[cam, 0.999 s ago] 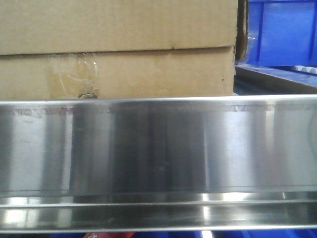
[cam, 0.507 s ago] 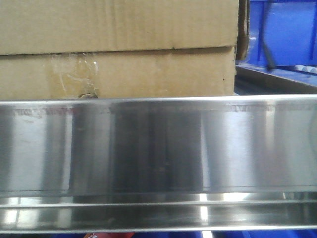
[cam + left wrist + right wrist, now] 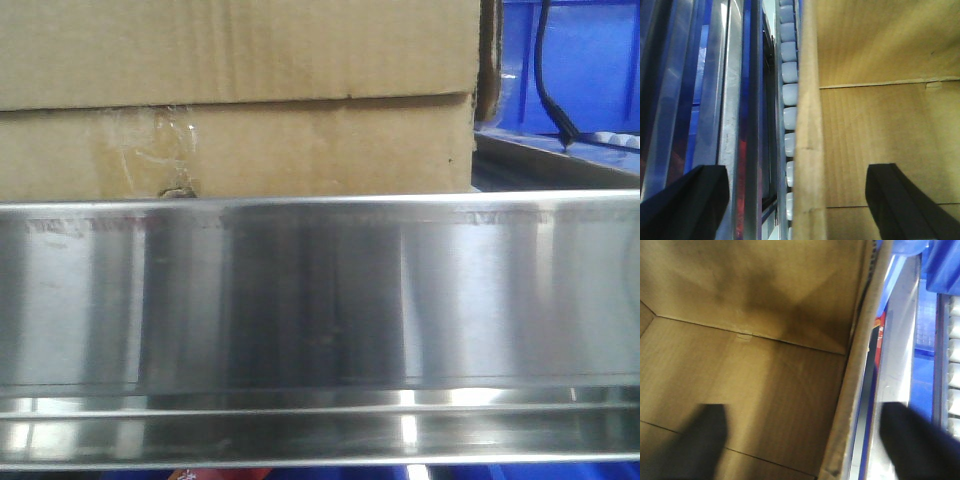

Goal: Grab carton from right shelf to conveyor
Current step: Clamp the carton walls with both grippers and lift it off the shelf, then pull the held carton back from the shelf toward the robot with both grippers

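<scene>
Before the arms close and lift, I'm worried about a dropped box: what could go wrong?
The left gripper and right gripper each straddle only one thin wall of the carton, so cardboard may bend or slip. The raised steel band of the right shelf fronts the carton; a low pull could catch.

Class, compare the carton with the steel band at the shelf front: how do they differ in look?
The carton is matt brown cardboard; the steel band is shiny silver metal. The carton bears crinkled tape and a torn notch; the steel band is smooth. The carton sits behind the band, higher. Both have straight, level edges.
</scene>
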`<state>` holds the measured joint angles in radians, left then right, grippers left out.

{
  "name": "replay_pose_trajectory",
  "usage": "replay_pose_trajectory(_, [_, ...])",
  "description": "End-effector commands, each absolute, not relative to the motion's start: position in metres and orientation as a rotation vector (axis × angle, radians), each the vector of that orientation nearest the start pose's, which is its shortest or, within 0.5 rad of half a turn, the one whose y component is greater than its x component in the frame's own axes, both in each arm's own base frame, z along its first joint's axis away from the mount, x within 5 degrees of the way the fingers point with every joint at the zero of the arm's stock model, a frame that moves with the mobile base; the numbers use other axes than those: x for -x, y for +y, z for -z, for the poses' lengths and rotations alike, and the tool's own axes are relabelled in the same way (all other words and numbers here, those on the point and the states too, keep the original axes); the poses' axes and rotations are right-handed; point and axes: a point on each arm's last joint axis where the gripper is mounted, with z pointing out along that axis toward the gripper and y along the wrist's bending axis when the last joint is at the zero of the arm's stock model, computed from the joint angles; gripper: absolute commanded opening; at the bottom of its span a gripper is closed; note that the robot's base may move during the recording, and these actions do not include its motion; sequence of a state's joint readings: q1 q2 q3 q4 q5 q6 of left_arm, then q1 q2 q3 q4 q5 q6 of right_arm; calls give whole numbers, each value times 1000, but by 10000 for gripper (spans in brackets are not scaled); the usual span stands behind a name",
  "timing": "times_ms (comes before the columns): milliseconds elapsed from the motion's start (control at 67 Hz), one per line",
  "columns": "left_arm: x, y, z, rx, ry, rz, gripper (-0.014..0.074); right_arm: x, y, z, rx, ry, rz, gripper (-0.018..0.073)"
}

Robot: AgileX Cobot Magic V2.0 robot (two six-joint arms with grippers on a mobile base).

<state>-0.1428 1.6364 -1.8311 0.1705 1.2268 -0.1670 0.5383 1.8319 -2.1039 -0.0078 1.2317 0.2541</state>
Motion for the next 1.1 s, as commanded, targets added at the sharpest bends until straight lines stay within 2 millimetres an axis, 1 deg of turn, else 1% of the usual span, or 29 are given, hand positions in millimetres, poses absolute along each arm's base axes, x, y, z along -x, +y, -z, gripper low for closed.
replay_pose_trajectory(0, [-343, -34, -424, 23, 2480, -89, 441, -341, 200, -427, 340, 2433, -334, 151])
replay_pose_trajectory(45, [-343, -34, -424, 23, 2480, -89, 400, -341, 200, -426, 340, 2437, -332, 41])
replay_pose_trajectory(60, [-343, -34, -424, 23, 2480, -89, 382, -341, 200, -426, 340, 2437, -333, 22])
replay_pose_trajectory(75, [-343, -34, -424, 23, 2480, -89, 359, -341, 200, -426, 340, 2437, -333, -33])
replay_pose_trajectory(104, [-343, -34, -424, 23, 2480, -89, 307, -341, 200, -426, 340, 2437, -333, -92])
replay_pose_trajectory(119, [-343, -34, -424, 23, 2480, -89, 278, -341, 200, -426, 340, 2437, -333, -96])
replay_pose_trajectory(164, [-343, -34, -424, 23, 2480, -89, 179, -341, 200, -426, 340, 2437, -333, -68])
replay_pose_trajectory(179, [-343, -34, -424, 23, 2480, -89, 160, -341, 200, -426, 340, 2437, -333, -62])
replay_pose_trajectory(194, [-343, -34, -424, 23, 2480, -89, 122, -341, 200, -426, 340, 2437, -333, -60])
replay_pose_trajectory(209, [-343, -34, -424, 23, 2480, -89, 64, -341, 200, -426, 340, 2437, -333, -61])
replay_pose_trajectory(254, [-343, -34, -424, 23, 2480, -89, -48, -341, 200, -426, 340, 2437, -333, -64])
replay_pose_trajectory(328, [-343, -34, -424, 23, 2480, -89, 6, -341, 200, -426, 340, 2436, -330, -67])
replay_pose_trajectory(492, [-342, -35, -425, 23, 2479, -78, -9, -339, 198, -429, 339, 2428, -330, -67])
replay_pose_trajectory(582, [-337, -36, -429, 28, 2470, -42, -9, -333, 193, -440, 334, 2398, -323, -67])
replay_pose_trajectory(656, [-330, -37, -441, 70, 2435, 8, -9, -324, 185, -453, 326, 2358, -302, -67])
replay_pose_trajectory(746, [-320, -39, -460, 73, 2378, 60, -17, -311, 174, -472, 327, 2300, -278, -67])
replay_pose_trajectory(880, [-296, -48, -492, 51, 2273, 121, -18, -286, 157, -500, 340, 2210, -272, -67])
replay_pose_trajectory(940, [-286, -53, -501, 36, 2242, 144, -18, -274, 151, -511, 358, 2172, -271, -67])
replay_pose_trajectory(984, [-280, -56, -505, 34, 2230, 157, -18, -266, 146, -518, 368, 2149, -268, -67])
replay_pose_trajectory(1089, [-270, -68, -510, 11, 2214, 205, -18, -251, 133, -524, 360, 2129, -236, -67])
